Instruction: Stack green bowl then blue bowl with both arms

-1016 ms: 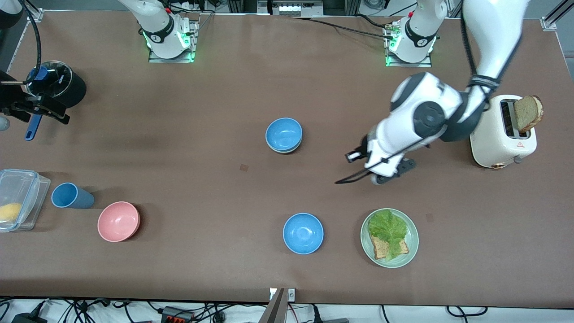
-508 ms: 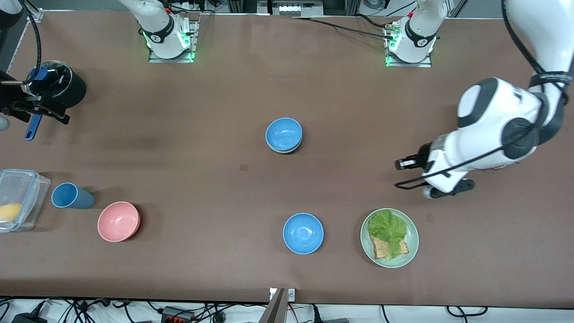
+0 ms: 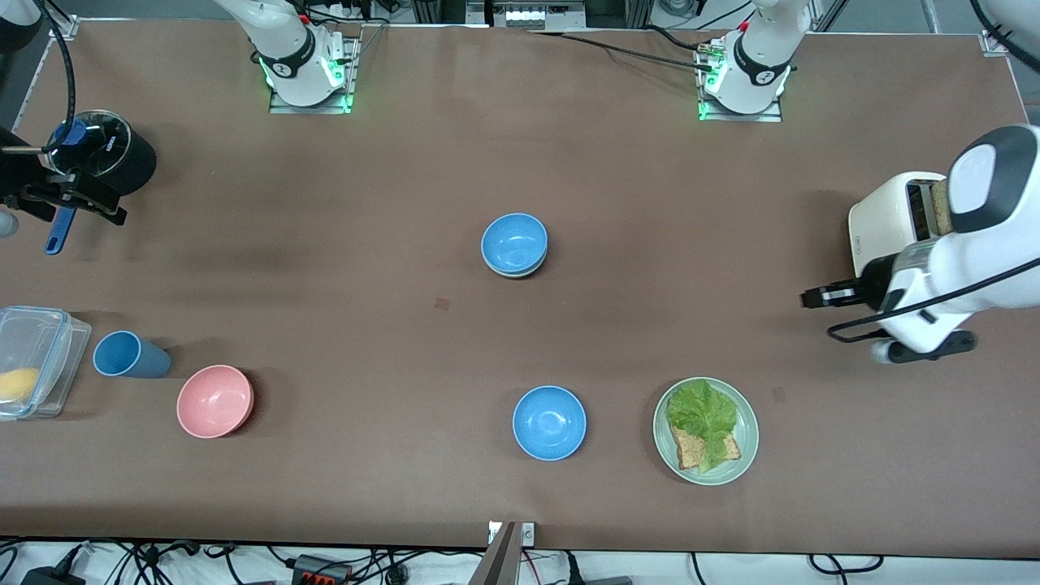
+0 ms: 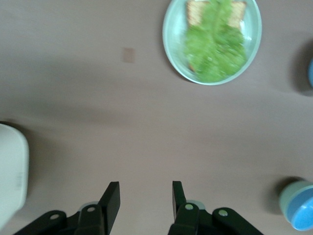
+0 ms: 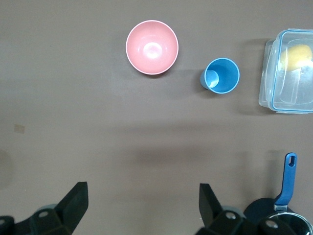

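A blue bowl [image 3: 513,242] sits nested in the pale green bowl [image 3: 513,274] at the table's middle; only the green bowl's rim shows under it. The stack also shows in the left wrist view, blue bowl [image 4: 302,214] inside green bowl [image 4: 288,193]. A second blue bowl [image 3: 549,422] stands alone nearer the front camera. My left gripper [image 3: 812,297] is open and empty over bare table beside the toaster [image 3: 886,227], its jaws apart in the left wrist view [image 4: 144,188]. My right gripper [image 3: 97,203] waits, open and empty, by the black pot [image 3: 110,158]; its jaws stand wide in the right wrist view [image 5: 144,193].
A pale-green plate [image 3: 746,455] with lettuce and bread lies beside the lone blue bowl. A pink bowl [image 3: 214,400], a dark blue cup [image 3: 126,355] and a clear lidded box [image 3: 36,357] stand toward the right arm's end. Bread sticks out of the toaster.
My left arm has swung away from the table's middle toward the toaster at its own end, gripper empty. The bowls and my right arm have not moved.
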